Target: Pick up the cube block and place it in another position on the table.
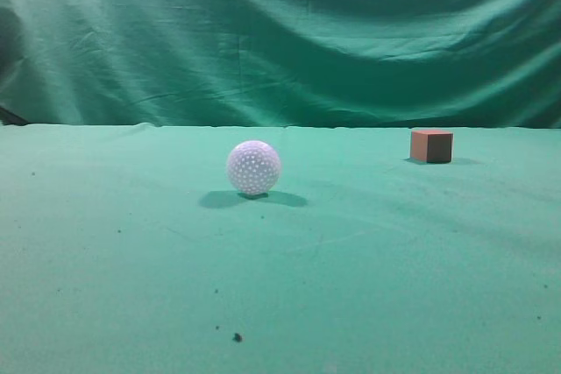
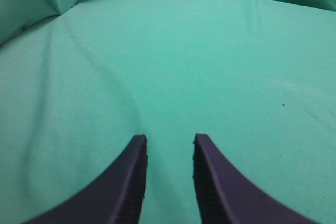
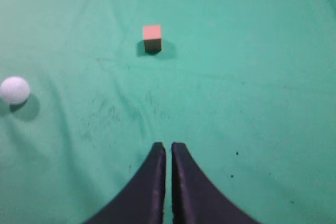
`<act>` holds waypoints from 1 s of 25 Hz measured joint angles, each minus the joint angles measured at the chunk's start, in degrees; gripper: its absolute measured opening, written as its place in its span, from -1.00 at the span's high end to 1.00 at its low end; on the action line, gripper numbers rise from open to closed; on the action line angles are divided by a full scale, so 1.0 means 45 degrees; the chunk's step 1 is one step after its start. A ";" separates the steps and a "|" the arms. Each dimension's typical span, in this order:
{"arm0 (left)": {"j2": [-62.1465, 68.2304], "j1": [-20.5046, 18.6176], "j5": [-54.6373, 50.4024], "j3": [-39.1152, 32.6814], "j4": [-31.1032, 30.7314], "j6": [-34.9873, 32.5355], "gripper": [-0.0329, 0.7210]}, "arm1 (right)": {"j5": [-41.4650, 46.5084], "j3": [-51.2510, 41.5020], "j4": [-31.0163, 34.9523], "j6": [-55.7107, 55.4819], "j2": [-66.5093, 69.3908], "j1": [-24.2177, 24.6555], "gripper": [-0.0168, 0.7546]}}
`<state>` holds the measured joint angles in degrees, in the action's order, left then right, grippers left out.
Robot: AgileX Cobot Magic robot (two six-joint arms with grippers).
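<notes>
Step in hand, as judged: reach for cube block (image 3: 152, 38), nothing gripped yet.

- Right claw (image 3: 168, 148): tips nearly touching, thin slit between, empty. Must spread wider than block before descent.
- Cube block: on desk (image 3: 252, 77), well ahead of right claw, slightly left of its centreline, one face square to claw.
- Golf ball (image 3: 14, 89): far left of right claw, well apart from block; approach straight, avoid sweeping left.
- Left claw (image 2: 169, 142): partly spread, empty, only bare desk ahead.
- Straddle flat side faces, close gently.

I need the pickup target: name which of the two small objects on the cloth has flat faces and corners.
The cube block, reddish-brown, sits right of the white dimpled ball, which is round.
</notes>
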<state>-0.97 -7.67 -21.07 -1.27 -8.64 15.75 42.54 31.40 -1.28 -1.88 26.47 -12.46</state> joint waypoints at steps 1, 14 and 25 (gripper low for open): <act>0.0000 0.0000 0.0000 0.0000 0.0000 0.0000 0.29 | -0.0497 -0.0603 0.0000 0.0021 -0.0514 0.0227 0.96; 0.0000 0.0000 0.0000 0.0000 0.0000 0.0000 0.29 | -0.4062 -0.6938 0.0044 0.0102 -0.5975 0.1470 0.96; 0.0000 0.0000 0.0000 0.0000 0.0000 0.0000 0.29 | -0.4296 -0.7313 0.0197 0.0005 -0.6006 0.1528 0.96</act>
<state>-0.97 -7.67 -21.07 -1.27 -8.64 15.75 23.21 -1.51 -0.40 -1.86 -0.56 -5.59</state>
